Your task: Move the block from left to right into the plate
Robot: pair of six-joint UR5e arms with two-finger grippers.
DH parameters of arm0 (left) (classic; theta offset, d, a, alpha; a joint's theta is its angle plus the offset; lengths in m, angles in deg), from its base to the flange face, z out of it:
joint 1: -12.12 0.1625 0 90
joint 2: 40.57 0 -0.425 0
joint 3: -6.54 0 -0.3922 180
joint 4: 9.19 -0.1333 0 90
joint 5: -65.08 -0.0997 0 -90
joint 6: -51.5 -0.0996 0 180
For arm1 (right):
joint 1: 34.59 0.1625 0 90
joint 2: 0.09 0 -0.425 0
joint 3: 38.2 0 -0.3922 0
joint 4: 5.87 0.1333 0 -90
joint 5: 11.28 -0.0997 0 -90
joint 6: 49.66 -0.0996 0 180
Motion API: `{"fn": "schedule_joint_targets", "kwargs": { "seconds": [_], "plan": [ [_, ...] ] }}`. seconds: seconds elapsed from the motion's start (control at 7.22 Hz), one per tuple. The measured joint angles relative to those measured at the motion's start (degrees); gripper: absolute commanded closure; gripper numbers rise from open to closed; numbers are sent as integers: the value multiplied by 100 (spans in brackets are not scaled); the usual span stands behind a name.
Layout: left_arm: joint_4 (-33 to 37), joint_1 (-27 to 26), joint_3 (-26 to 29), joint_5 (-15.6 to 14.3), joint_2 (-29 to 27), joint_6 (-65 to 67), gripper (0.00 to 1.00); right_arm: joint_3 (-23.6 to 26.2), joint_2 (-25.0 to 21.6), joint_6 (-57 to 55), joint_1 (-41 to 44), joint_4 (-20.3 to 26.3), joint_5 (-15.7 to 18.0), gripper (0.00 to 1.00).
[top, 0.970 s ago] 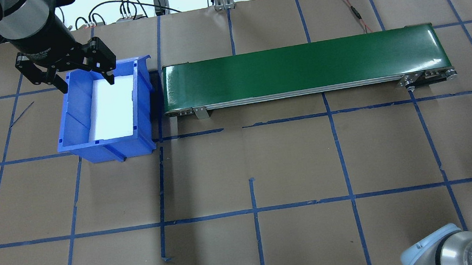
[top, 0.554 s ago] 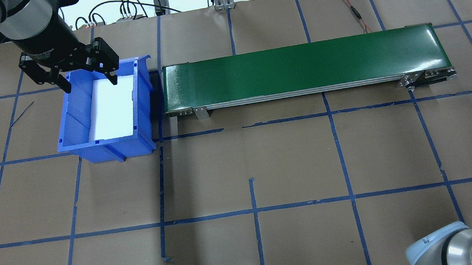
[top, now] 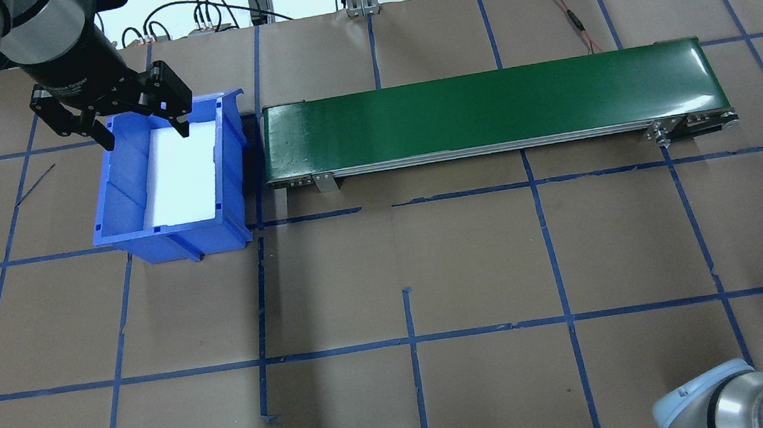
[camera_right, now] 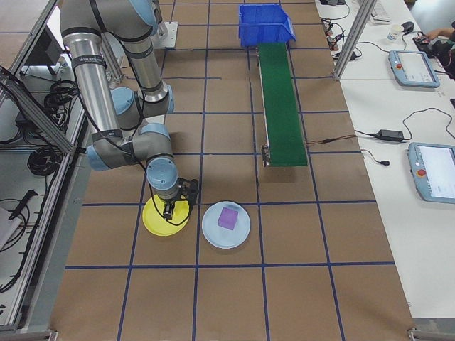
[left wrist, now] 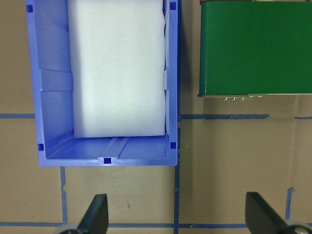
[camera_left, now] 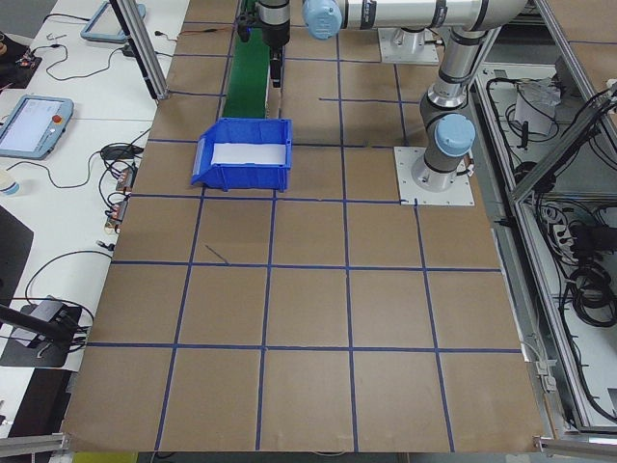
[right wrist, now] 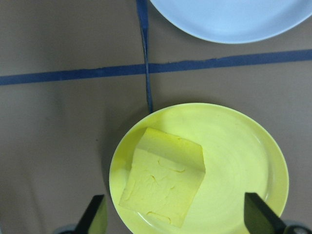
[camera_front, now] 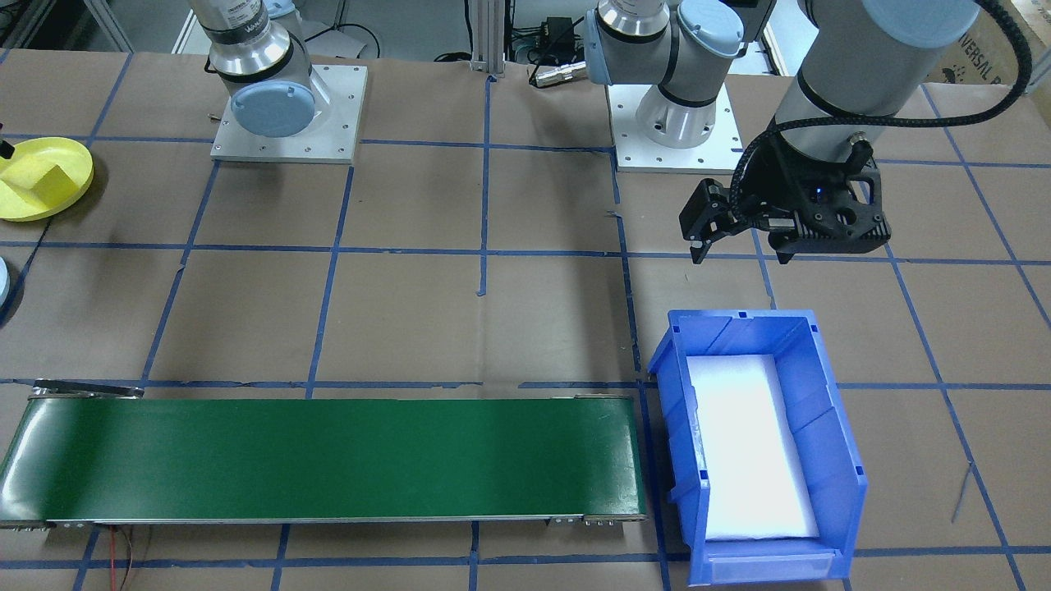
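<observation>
The left gripper [top: 136, 130] hangs with its jaws apart and nothing between them, over the near end of the blue bin [top: 167, 188]; against the overhead view a second ago it has shifted only slightly, and barely at all in the last half second. In its wrist view the bin with its white foam liner [left wrist: 117, 68] lies ahead of the jaws, the green conveyor belt [left wrist: 256, 46] ahead and to the right. The right gripper [right wrist: 175, 214] hovers above the yellow plate [right wrist: 243, 161], jaws spread wide and empty. The yellow block [right wrist: 163, 175] rests inside the plate, just ahead of the jaws. A light blue plate [camera_right: 226, 225] with a purple block [camera_right: 227, 217] sits beside it on the tabletop [top: 473, 261].
</observation>
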Motion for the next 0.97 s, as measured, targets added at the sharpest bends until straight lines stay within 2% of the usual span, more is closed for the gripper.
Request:
{"fn": "schedule_joint_targets", "kwargs": {
  "seconds": [0.14, 0.28, 0.69, 0.97],
  "plan": [
    [0, 0, 0, 6, 0, 1, 0, -397, -62, -245, 592, 362, -20, 0],
    [1, 0, -3, 14, 0, 1, 0, -677, -134, -619, 1274, 521, -23, 0],
    [4, -1, -5, 24, 0, 1, 0, -1105, -930, -2339, 3208, 1054, -12, 0],
    [5, -6, -6, 24, -1, 7, 0, -1579, -1071, -3920, 4590, 1744, -93, 0]
  ]
}}
